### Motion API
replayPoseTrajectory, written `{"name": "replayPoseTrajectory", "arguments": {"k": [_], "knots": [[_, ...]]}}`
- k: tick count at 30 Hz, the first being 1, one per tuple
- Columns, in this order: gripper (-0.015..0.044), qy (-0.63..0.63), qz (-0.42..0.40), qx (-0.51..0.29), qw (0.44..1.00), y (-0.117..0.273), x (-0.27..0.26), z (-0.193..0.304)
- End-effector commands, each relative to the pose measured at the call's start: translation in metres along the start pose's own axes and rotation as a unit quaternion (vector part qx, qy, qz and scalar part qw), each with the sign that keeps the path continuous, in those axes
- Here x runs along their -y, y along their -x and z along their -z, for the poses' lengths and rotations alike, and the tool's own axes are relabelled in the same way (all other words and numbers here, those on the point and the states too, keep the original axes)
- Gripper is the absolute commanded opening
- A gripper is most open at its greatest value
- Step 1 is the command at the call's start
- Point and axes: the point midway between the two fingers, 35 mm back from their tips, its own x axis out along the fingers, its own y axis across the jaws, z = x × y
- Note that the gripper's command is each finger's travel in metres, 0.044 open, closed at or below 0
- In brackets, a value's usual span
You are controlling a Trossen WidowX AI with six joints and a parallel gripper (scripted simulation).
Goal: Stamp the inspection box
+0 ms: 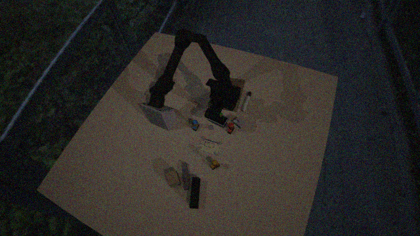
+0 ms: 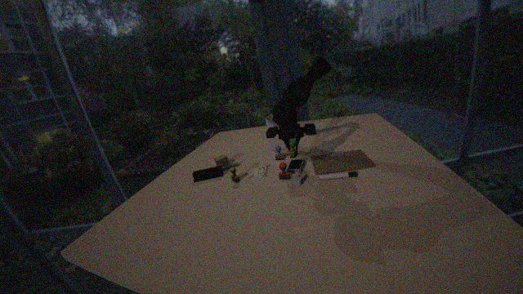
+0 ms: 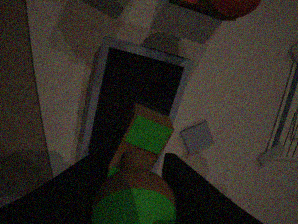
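The tool point(image 1: 220, 115) point(image 2: 292, 152) point(image 3: 136, 159) grips 1 green-marked stamp point(image 2: 292, 147) point(image 3: 142, 150) between its fingers, above the ink pad point(image 2: 296, 165) point(image 3: 137, 82)

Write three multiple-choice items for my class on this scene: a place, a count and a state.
1. Where does the white marker lie?
A) Beside the black block
B) Beside the brown board
C) Beside the yellow stamp

2. How many stamps stand outside the gripper?
A) Three
B) Five
C) One

3. How is the gripper?
A) Wide open
B) Shut, empty
C) Shut on a stamp

Key:
1 B: the exterior view shows them side by side.
2 A: the red stamp, blue stamp and yellow one stand apart.
3 C: the wrist view shows the green stamp between the fingers.
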Motion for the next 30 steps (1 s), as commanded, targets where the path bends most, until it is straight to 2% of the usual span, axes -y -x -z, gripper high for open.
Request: {"name": "replayPoseTrajectory", "arguments": {"k": [1,30], "knots": [[0.0000,-0.004,-0.003,-0.001,1.000,-0.004,0.000,0.001],[0.0000,-0.003,-0.003,-0.001,1.000,-0.023,-0.001,0.001]]}}
